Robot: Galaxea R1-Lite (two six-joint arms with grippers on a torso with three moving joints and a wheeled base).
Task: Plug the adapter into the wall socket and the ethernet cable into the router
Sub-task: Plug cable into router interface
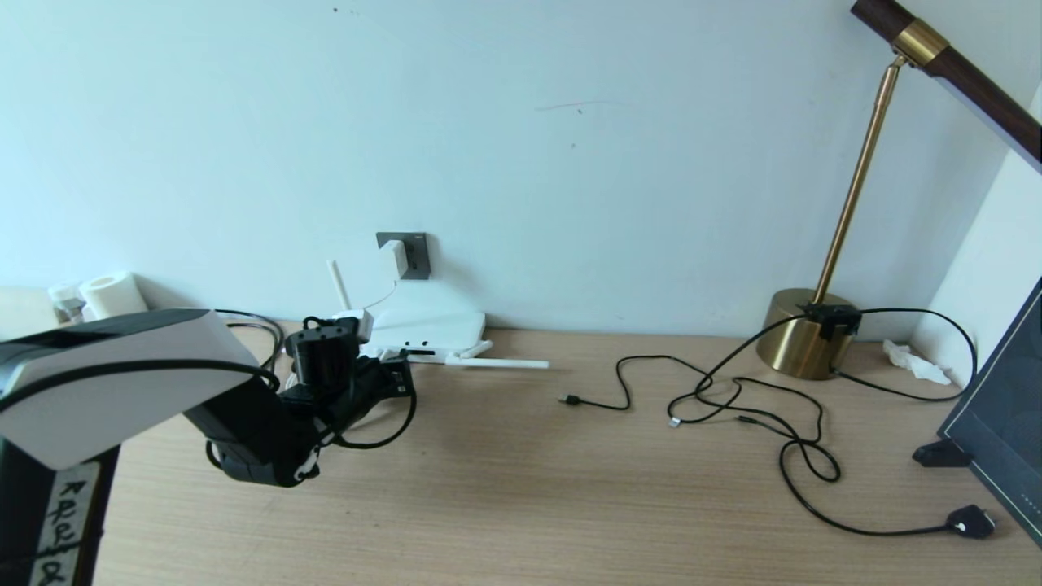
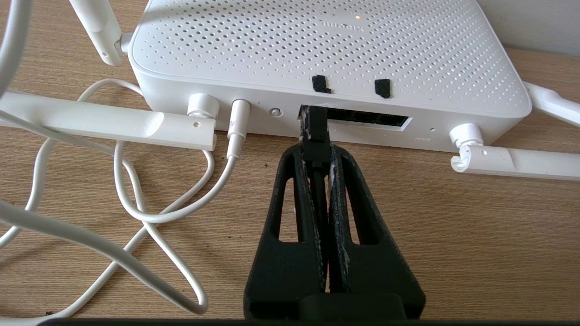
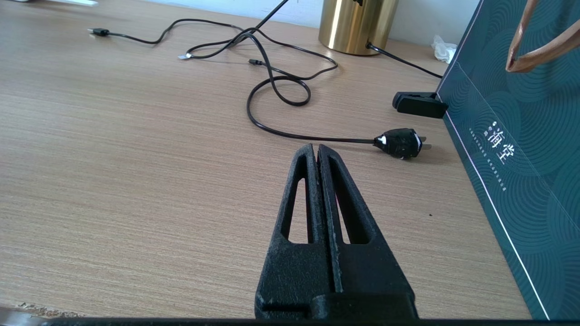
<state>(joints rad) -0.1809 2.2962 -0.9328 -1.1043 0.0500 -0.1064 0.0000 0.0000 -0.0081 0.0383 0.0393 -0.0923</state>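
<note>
Close under my left wrist, my left gripper [image 2: 317, 149] pinches the ethernet cable [image 2: 316, 136] tight, its plug at the port strip on the router [image 2: 326, 50]. Pale wood-grain desk [image 1: 521, 488] runs to a plain light wall, where the adapter [image 1: 395, 257] sits in the wall socket [image 1: 417, 254], its white cord [image 2: 136, 213] looping beside the router. My right gripper [image 3: 316, 151] hangs closed and empty, near a brass lamp [image 1: 806, 334] and loose black cables [image 1: 757, 415].
</note>
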